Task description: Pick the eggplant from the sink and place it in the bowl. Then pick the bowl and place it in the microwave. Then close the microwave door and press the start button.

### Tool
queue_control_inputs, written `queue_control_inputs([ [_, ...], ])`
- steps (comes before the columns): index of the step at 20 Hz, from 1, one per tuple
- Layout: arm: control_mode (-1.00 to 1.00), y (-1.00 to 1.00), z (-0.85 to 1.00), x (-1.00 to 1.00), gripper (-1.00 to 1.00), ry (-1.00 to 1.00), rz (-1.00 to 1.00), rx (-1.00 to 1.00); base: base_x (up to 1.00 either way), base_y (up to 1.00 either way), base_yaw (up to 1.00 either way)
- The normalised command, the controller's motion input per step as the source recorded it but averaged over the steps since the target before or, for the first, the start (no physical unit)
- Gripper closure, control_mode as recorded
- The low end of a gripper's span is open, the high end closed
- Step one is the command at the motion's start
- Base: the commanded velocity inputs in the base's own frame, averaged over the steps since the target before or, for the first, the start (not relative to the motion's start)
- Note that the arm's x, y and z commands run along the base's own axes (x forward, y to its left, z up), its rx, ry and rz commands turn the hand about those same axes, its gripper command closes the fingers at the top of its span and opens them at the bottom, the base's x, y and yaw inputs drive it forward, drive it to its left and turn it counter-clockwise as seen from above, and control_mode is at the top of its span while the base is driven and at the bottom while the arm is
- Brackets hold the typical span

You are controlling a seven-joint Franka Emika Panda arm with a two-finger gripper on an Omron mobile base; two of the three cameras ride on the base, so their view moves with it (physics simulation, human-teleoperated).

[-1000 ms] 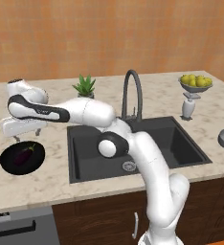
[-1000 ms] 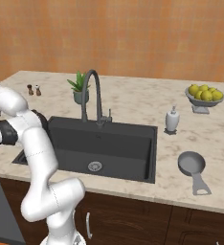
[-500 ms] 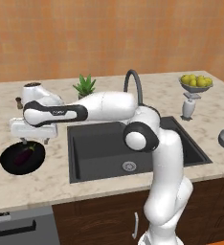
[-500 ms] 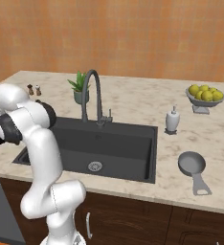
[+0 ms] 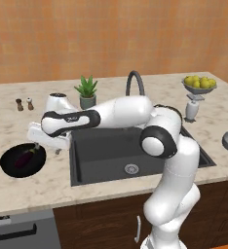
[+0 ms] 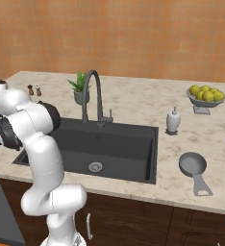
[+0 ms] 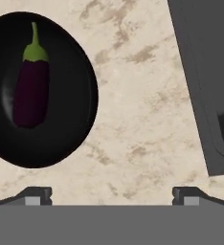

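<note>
The glossy black bowl (image 5: pixel 9 168) sits on the counter left of the sink (image 5: pixel 111 151). The dark purple eggplant (image 5: pixel 25 158) lies on its side in it, green stem up in the hand view. There the eggplant (image 7: pixel 31 91) rests inside the bowl (image 7: pixel 66 129) at upper left. My gripper (image 5: pixel 47 148) hangs low over the counter between bowl and sink. In the hand view the gripper (image 7: pixel 112 195) is open, with bare marble between its fingertips (image 7: pixel 37 194). The sink's corner (image 7: pixel 205 86) shows at right. The microwave and its door are out of view.
A potted plant (image 5: pixel 86 90) and the dark faucet (image 5: pixel 134 82) stand behind the sink, with two small shakers (image 5: pixel 24 104) at far left. A soap dispenser (image 6: pixel 172 120), a fruit bowl (image 6: pixel 204 95) and a small grey pan (image 6: pixel 193 166) occupy the right counter.
My hand has swung right, from above the bowl to the strip of counter beside the sink. The eggplant stays lying in the bowl.
</note>
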Motion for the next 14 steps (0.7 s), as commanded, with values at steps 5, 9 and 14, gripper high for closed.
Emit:
queue_control_inputs([
  [5, -1.00, 0.28, -0.10, 0.52, -1.00, 0.14, -0.12, -0.10, 0.00, 0.00, 0.00],
  [9, -1.00, 0.37, -0.04, 0.46, -1.00, 0.04, -0.14, -0.12, 0.00, 0.00, 0.00],
  [14, -1.00, 0.35, -0.03, 0.23, -1.00, 0.05, -0.12, -0.12, 0.00, 0.00, 0.00],
])
